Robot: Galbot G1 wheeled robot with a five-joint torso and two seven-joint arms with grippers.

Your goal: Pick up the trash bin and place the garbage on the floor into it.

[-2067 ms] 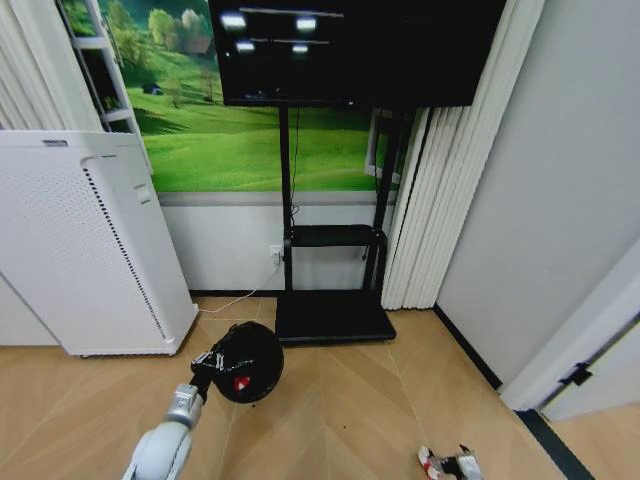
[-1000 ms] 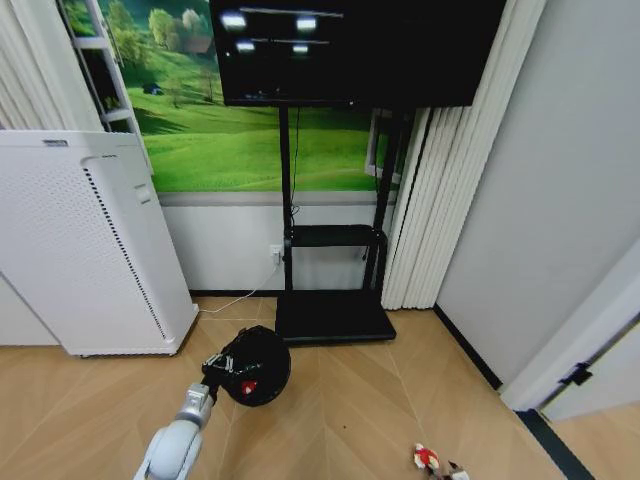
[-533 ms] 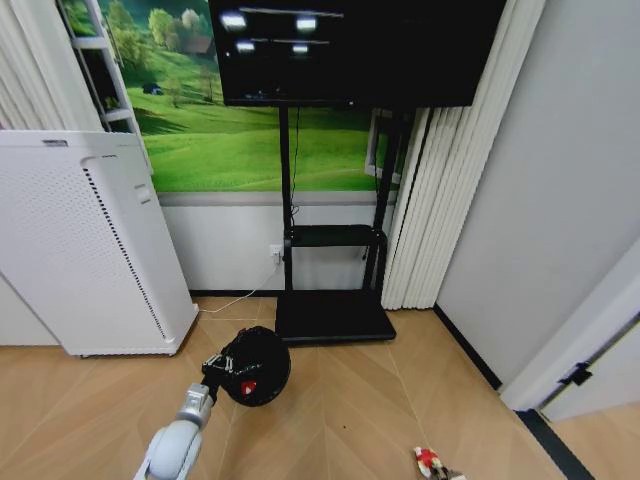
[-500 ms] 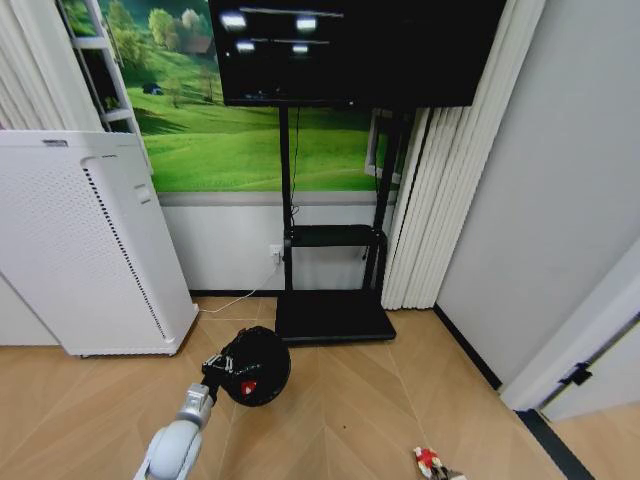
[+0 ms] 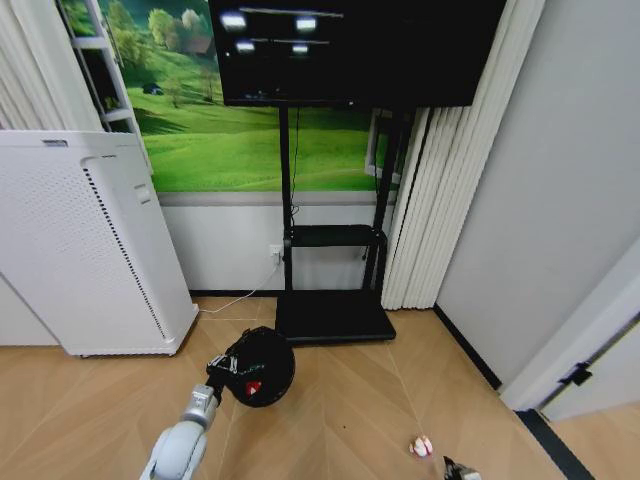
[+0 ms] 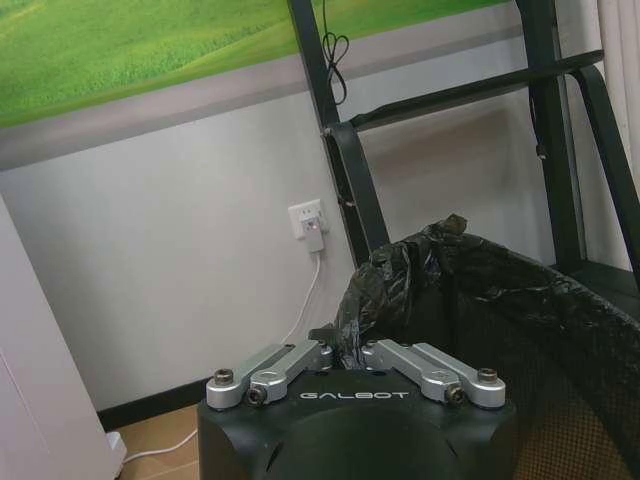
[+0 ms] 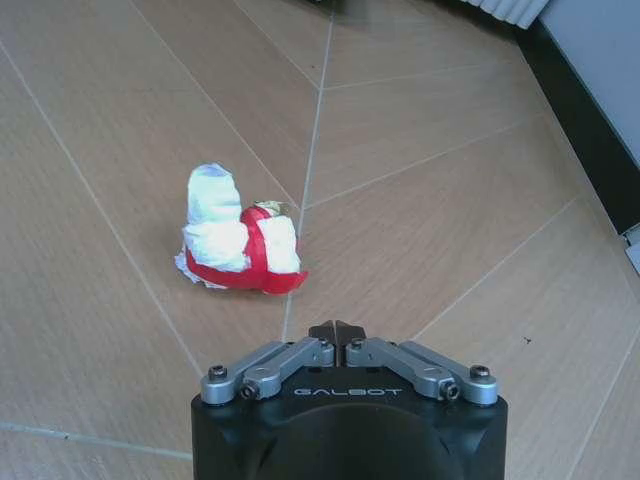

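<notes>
Bin gripped, wrapper below

Left gripper (image 6: 340, 352) fingers pinch the trash bin (image 5: 262, 366) rim; right gripper (image 7: 337, 332) fingers pressed together, wrapper (image 7: 236, 245) at 11 o'clock on the floor (image 7: 420, 200).

One trash bin (image 5: 262, 366); one crumpled wrapper (image 7: 240, 245); two grippers: left (image 6: 340, 345), right (image 7: 338, 333).

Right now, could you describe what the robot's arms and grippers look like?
The left arm is rounded, glossy white, with a silver wrist ring. Both the left gripper and right gripper have black housings lettered GALBOT in white, plus silver bolted finger links.
</notes>
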